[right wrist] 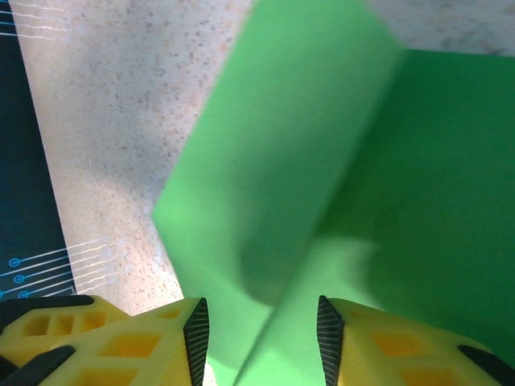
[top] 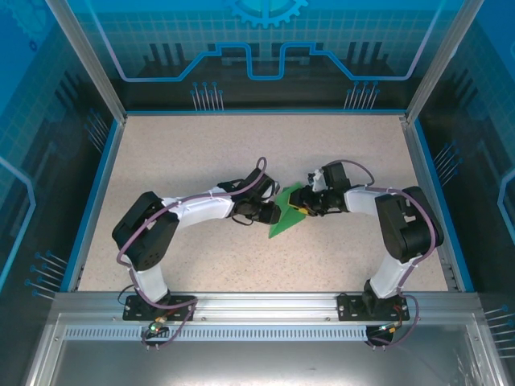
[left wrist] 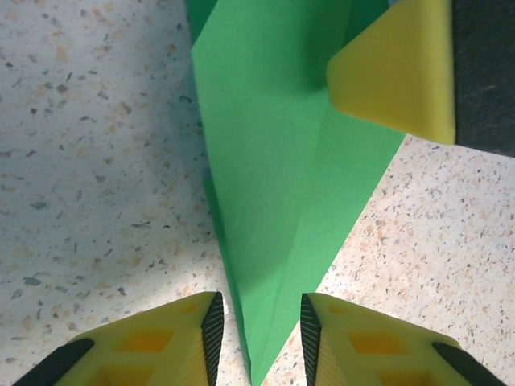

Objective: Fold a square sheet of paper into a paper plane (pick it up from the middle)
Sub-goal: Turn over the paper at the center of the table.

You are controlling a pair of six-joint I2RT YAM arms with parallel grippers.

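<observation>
— Lying in the middle of the table [top: 201, 153], is it, that paper plane [top: 286, 215]?

— Yes, between the arms. Its long axis points the nose into the left gripper [left wrist: 259, 312], fingers spread astride it. The right gripper [right wrist: 259, 312], also spread, straddles the wide end.
</observation>
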